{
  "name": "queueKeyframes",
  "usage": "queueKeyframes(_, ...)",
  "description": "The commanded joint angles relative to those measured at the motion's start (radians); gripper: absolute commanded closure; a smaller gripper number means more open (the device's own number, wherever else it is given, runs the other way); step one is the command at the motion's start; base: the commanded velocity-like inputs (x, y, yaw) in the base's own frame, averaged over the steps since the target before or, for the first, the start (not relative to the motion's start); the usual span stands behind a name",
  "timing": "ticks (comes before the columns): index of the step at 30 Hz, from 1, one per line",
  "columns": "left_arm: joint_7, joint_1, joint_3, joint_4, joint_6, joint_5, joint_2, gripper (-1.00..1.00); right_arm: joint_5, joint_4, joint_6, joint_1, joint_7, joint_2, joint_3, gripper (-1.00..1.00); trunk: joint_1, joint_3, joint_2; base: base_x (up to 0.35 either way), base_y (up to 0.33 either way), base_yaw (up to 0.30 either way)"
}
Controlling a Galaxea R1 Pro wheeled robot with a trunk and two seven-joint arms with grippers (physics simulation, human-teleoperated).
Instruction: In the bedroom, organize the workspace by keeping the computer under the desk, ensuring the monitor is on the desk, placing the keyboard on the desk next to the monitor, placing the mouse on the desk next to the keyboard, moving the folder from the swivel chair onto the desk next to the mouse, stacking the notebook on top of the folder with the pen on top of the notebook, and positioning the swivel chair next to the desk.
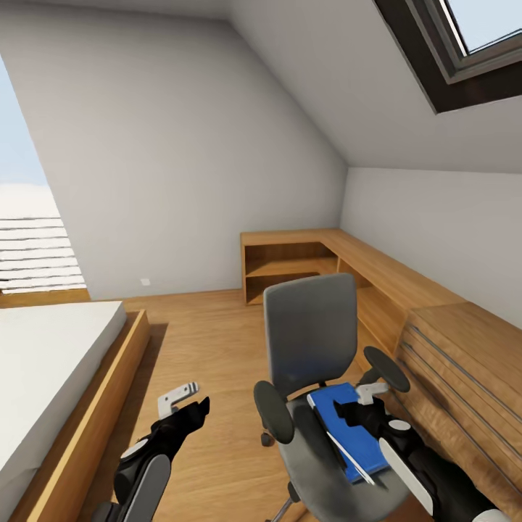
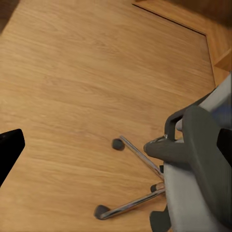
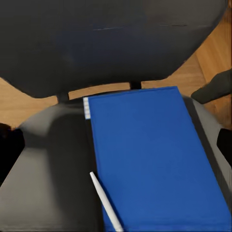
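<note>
Blue and flat, the folder (image 1: 350, 433) lies on the seat of the grey chair (image 1: 312, 341), on the half of the seat toward the robot's right. From the head view the right gripper (image 1: 366, 401) hangs just above the folder's far end, near the chair back and beside the right armrest, while the left gripper (image 1: 183, 400) hovers over bare wood floor (image 1: 210, 341) on the other side of the chair, well apart from the folder. The right arm is plainly the nearer one. The folder's long axis runs from the chair back toward the seat's front edge, and its black spine faces the middle of the seat. In the right wrist view the folder (image 3: 154, 159) sits straight ahead of the gripper and below it, with a small white label at the spine's end nearest the chair back. A thin white pen (image 3: 106, 203) lies slanted across the spine edge near the folder's front end, touching it. Both grippers' jaws look parted in the head view and hold nothing, though how wide they stand is hard to judge. The left wrist view shows the chair's chrome base (image 2: 137, 181) and castors on the floor. Low oak shelving (image 1: 290, 264) lines the far wall and the right-hand wall.
</note>
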Motion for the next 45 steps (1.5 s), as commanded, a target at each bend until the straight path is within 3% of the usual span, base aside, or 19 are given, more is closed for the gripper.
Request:
queueKeyframes(1, 0.010, -0.001, 0.001, -0.004, 0.001, 0.011, 0.000, -1.00, -0.010, 0.016, 0.000, -0.002, -0.001, -0.002, -0.004, -1.00, 0.000, -0.001, -0.001, 0.001, 0.000, 0.000)
queueKeyframes(6, 0.009, -0.001, 0.030, -0.012, 0.000, 0.014, -0.001, -1.00, -0.006, 0.179, -0.021, -0.032, 0.075, 0.000, -0.033, -1.00, 0.000, -0.001, -0.001, 0.000, 0.000, 0.000)
queueKeyframes(11, 0.006, -0.001, 0.073, -0.014, 0.000, 0.016, -0.005, -1.00, 0.000, 0.355, -0.026, -0.113, 0.126, 0.008, -0.040, -1.00, 0.015, -0.014, -0.029, 0.000, 0.000, 0.000)
queueKeyframes(14, 0.006, 0.000, 0.080, -0.015, 0.001, 0.017, -0.006, -1.00, 0.002, 0.428, -0.023, -0.149, 0.134, 0.024, -0.041, -1.00, 0.027, -0.023, -0.050, 0.000, 0.000, 0.000)
queueKeyframes(16, 0.006, 0.000, 0.082, -0.015, 0.001, 0.017, -0.008, -1.00, 0.003, 0.453, 0.005, -0.164, 0.136, 0.051, -0.040, -1.00, 0.035, -0.029, -0.064, 0.000, 0.000, 0.000)
queueKeyframes(27, 0.010, 0.000, 0.083, -0.015, 0.004, 0.017, -0.008, -1.00, 0.005, 0.457, 0.054, -0.170, 0.129, 0.086, -0.035, -1.00, 0.077, -0.064, -0.141, 0.000, 0.000, 0.000)
queueKeyframes(32, 0.011, -0.001, 0.085, -0.015, 0.004, 0.017, -0.008, -1.00, 0.043, 0.453, 0.155, -0.171, 0.119, 0.109, -0.035, -1.00, 0.096, -0.080, -0.176, 0.000, 0.000, 0.000)
queueKeyframes(39, 0.011, -0.001, 0.087, -0.014, 0.004, 0.017, -0.008, -1.00, 0.070, 0.448, 0.228, -0.189, 0.114, 0.113, -0.037, -1.00, 0.119, -0.098, -0.218, 0.000, 0.000, 0.000)
queueKeyframes(45, 0.012, 0.000, 0.087, -0.013, 0.004, 0.017, -0.008, -1.00, 0.070, 0.434, 0.237, -0.194, 0.116, 0.111, -0.042, -1.00, 0.130, -0.108, -0.239, 0.000, 0.000, 0.000)
